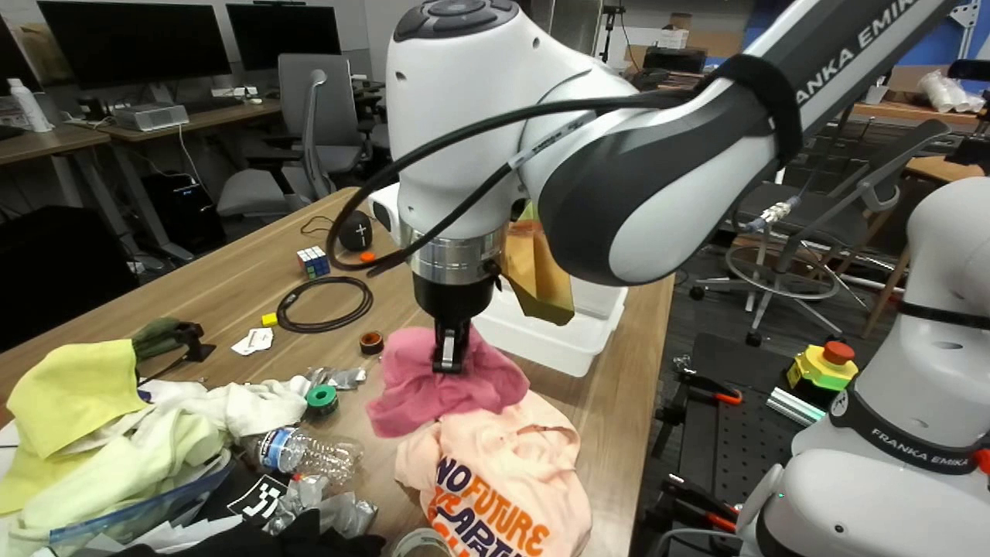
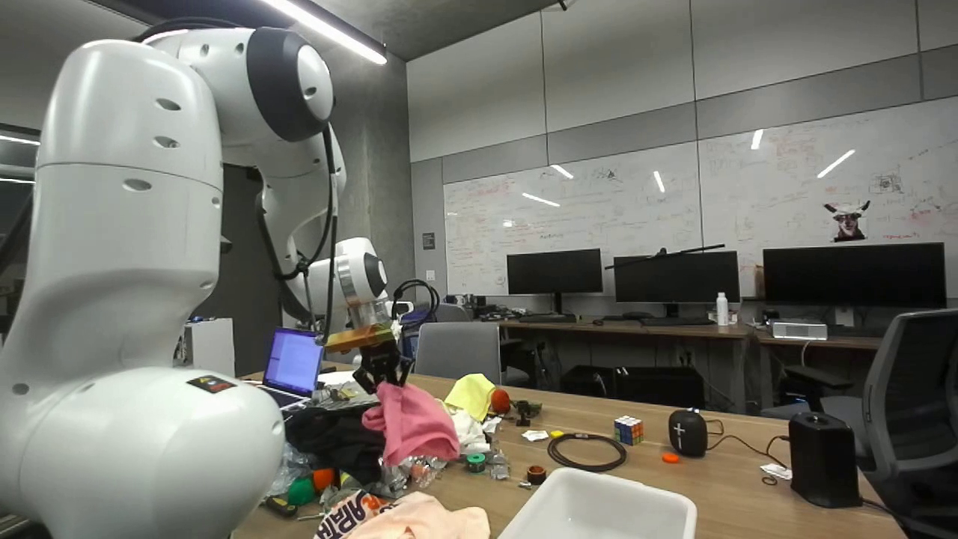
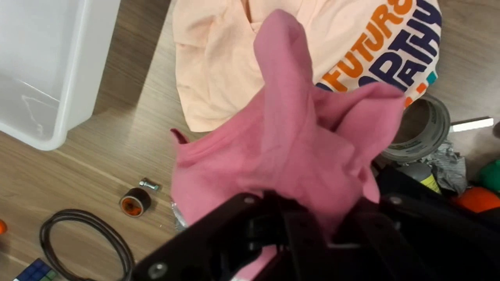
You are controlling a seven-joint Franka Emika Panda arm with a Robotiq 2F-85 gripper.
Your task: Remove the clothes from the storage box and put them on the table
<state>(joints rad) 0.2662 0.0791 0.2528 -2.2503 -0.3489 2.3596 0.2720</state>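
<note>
The pink cloth [image 1: 414,402] hangs from my gripper [image 1: 450,360] above the table, also seen in an exterior view [image 2: 415,427]. In the wrist view the pink cloth [image 3: 289,148] is bunched between the fingers, and the gripper [image 3: 322,205] is shut on it. It covers part of the peach shirt [image 3: 218,70] with printed letters, which lies on the table [image 1: 611,433] beside the box. The white storage box [image 1: 541,344] stands beyond the shirt; the part of its inside in the wrist view [image 3: 80,78] shows no clothes. The arm hides part of the box.
Yellow cloth [image 1: 73,394], pale clothes [image 1: 170,433], a bottle [image 1: 309,452] and black cloth [image 2: 337,438] are piled beside the gripper's area. A tape roll [image 3: 420,128], cable loop [image 3: 86,242], cube [image 2: 629,430] and speaker [image 2: 687,433] lie on the table.
</note>
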